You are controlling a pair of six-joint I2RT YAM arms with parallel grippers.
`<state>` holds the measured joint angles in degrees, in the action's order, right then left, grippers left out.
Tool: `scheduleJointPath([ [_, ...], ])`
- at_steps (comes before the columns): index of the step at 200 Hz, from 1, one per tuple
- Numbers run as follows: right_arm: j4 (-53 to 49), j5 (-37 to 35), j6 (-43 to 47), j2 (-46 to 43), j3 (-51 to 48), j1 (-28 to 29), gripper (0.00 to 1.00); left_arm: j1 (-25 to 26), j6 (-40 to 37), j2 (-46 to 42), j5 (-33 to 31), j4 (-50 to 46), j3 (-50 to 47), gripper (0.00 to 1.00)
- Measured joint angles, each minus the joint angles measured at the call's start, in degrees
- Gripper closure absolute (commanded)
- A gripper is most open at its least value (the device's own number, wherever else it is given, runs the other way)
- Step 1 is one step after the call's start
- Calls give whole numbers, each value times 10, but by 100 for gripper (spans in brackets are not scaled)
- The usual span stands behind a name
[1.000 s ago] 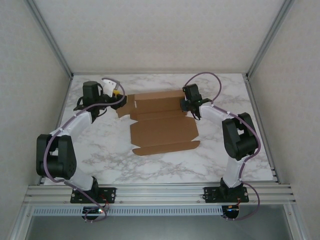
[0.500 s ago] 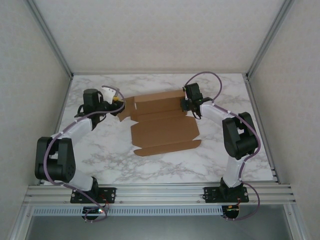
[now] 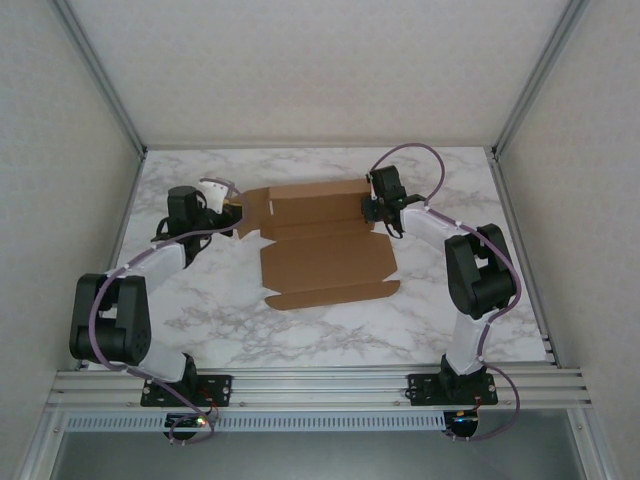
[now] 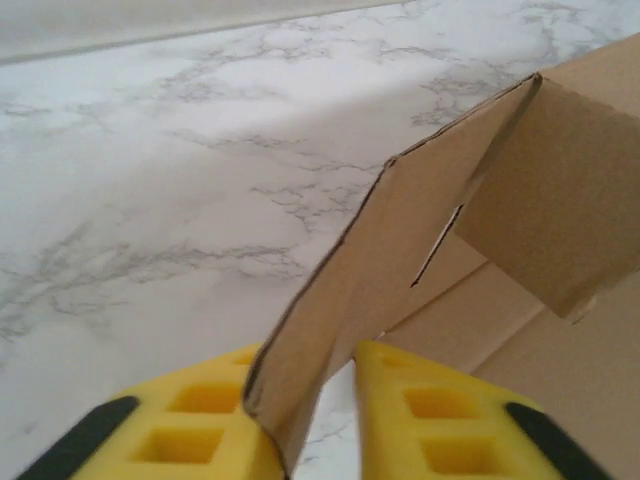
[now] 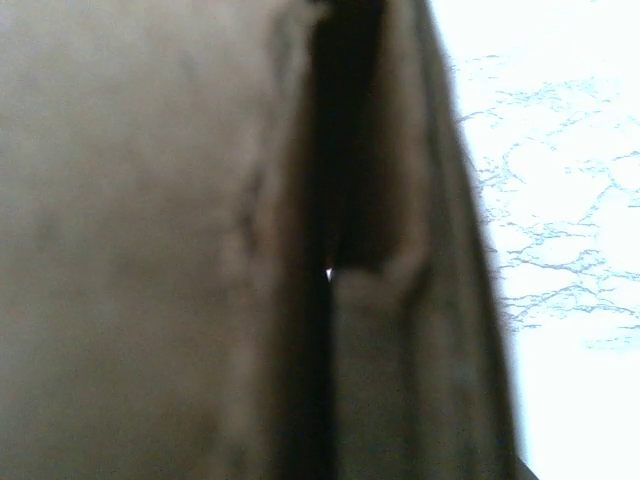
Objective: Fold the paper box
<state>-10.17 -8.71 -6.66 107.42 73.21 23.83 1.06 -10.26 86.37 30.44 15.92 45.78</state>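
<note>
The paper box [image 3: 325, 262] is a brown die-cut sheet lying mid-table, with its back panel tilted up. My left gripper [image 3: 236, 203] sits at the sheet's left end. In the left wrist view its yellow fingers [image 4: 190, 425] close from both sides on a raised side flap [image 4: 400, 240] with a slot in it, and the left gripper [image 4: 320, 400] is not yet shut on that flap. My right gripper [image 3: 370, 210] is at the sheet's right end. In the right wrist view dark, blurred cardboard [image 5: 150, 250] stands right against the lens and hides the fingers.
The marble table [image 3: 200, 300] is walled in by white panels and aluminium posts. The front rail [image 3: 320, 385] carries both arm bases. Bare marble lies in front of the sheet and to either side.
The left gripper has come down slightly toward the sheet and is closing on the left side flap, which now stands lifted. The right arm has barely moved.
</note>
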Motion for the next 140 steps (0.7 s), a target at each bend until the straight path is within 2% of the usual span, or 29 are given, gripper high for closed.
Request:
scheduleJointPath([
  [32, -3, -7, -3, 1, 2, 9, 88, 39, 35, 7, -79, 26, -2, 98],
  [78, -6, -27, -13, 3, 4, 18, 88, 89, 129, 14, -199, 67, -16, 98],
  [140, -9, -39, -17, 3, 6, 27, 88, 118, 247, 69, -264, 152, -13, 99],
])
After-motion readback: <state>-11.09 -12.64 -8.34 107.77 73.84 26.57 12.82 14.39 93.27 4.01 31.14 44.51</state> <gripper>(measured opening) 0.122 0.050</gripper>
